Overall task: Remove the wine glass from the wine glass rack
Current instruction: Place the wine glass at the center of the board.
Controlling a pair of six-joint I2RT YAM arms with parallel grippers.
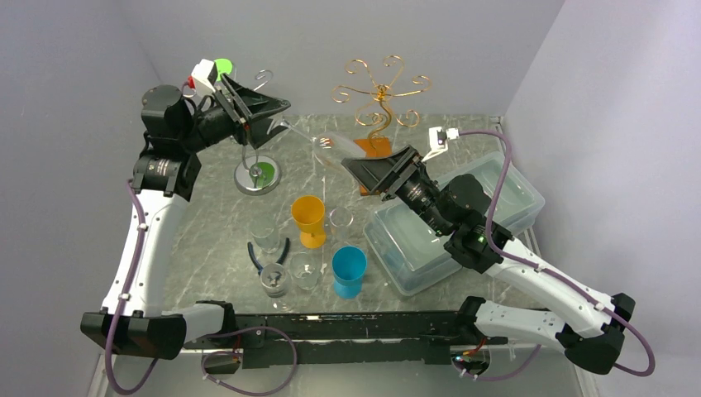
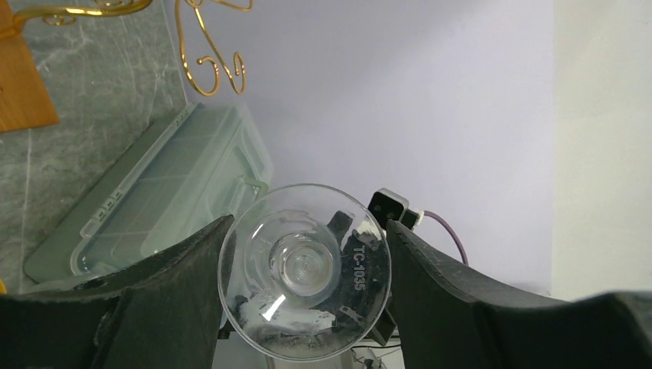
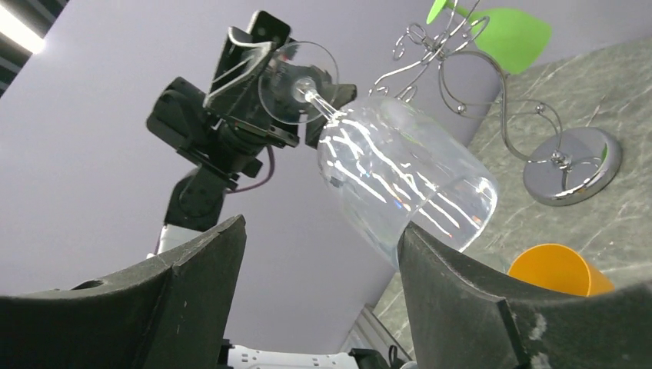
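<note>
The clear wine glass (image 1: 331,145) hangs in the air on its side, off both racks. My left gripper (image 1: 279,112) is shut on its round foot (image 2: 304,269), which spans the gap between the two black fingers. The stem runs right to the bowl (image 3: 400,177). My right gripper (image 3: 323,223) is open just below the bowl; its right finger (image 3: 461,292) touches or nearly touches the bowl's wall, while the left finger stands well apart. The silver wine glass rack (image 1: 256,174) stands under the left arm with a green glass hanging on it. A gold rack (image 1: 380,91) stands at the back.
An orange cup (image 1: 308,217), a blue cup (image 1: 348,269) and several small clear glasses (image 1: 275,279) stand mid-table. A clear lidded box (image 1: 450,231) lies under the right arm. A dark curved tool (image 1: 256,256) lies by the glasses. Walls close in on both sides.
</note>
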